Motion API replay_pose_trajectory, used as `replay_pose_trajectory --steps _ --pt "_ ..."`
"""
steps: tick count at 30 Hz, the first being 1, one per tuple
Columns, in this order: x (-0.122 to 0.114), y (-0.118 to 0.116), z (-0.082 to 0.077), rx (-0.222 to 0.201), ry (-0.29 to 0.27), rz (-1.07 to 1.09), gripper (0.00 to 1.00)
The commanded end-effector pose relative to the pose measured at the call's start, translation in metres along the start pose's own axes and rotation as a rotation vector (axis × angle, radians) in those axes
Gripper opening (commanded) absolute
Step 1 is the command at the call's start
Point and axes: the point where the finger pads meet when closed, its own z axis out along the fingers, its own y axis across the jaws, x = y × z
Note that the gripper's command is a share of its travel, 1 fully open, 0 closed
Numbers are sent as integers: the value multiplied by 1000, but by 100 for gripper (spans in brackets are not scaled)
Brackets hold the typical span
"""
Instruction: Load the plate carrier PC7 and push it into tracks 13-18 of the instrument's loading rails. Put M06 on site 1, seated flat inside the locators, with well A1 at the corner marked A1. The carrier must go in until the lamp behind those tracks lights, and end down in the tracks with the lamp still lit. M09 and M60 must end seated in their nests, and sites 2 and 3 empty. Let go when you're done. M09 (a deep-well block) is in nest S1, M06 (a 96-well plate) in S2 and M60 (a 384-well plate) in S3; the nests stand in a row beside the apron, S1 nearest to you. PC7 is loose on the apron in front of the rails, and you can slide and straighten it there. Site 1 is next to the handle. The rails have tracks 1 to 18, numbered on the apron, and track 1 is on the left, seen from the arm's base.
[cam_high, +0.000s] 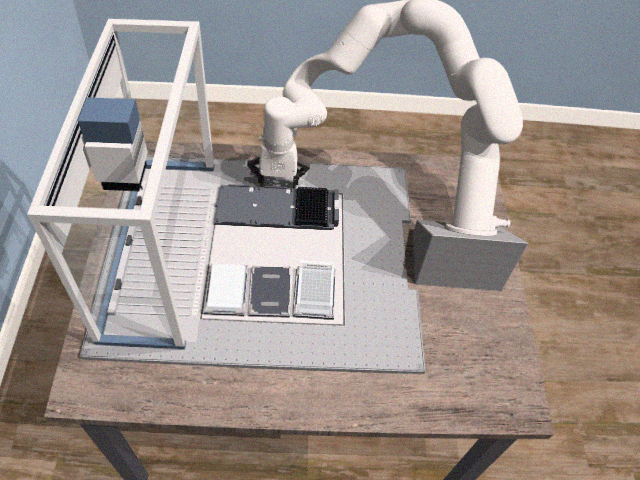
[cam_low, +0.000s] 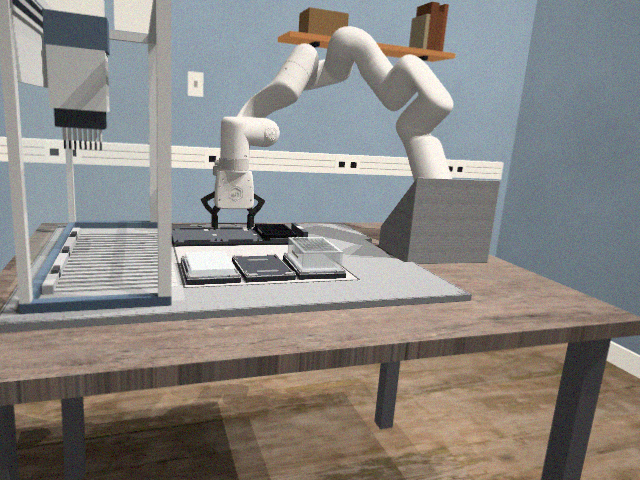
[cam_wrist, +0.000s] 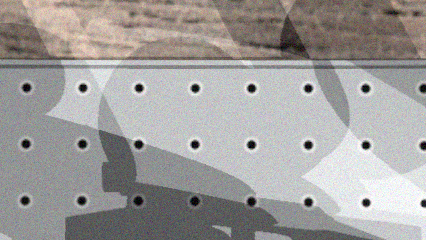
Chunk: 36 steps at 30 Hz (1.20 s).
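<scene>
The dark plate carrier PC7 (cam_high: 273, 206) lies on the apron in front of the far end of the rails (cam_high: 173, 248), with its handle end away from the rails. The black 96-well plate M06 (cam_high: 311, 206) sits on the carrier's site next to the handle; the other two sites are bare. My gripper (cam_high: 276, 179) (cam_low: 232, 225) is open and empty, fingers pointing down, low over the mat just beyond the carrier's far long edge. The clear deep-well block M09 (cam_high: 314, 290) and the white plate M60 (cam_high: 225, 288) sit in their nests. The wrist view shows the perforated mat (cam_wrist: 215, 145) and, across the top, its edge and the wooden tabletop.
The middle nest (cam_high: 269, 290) stands empty between M60 and M09. The white instrument frame (cam_high: 111, 170) with its pipetting head (cam_high: 111, 144) stands over the rails. The arm's grey base block (cam_high: 465, 255) is at the right.
</scene>
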Motion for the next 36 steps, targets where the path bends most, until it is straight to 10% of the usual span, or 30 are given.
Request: replay_pose_trajectory --steps 1,36 --pt "-2 -2 -2 4 -1 -1 100" --pt "-11 -2 -2 4 -1 -1 100"
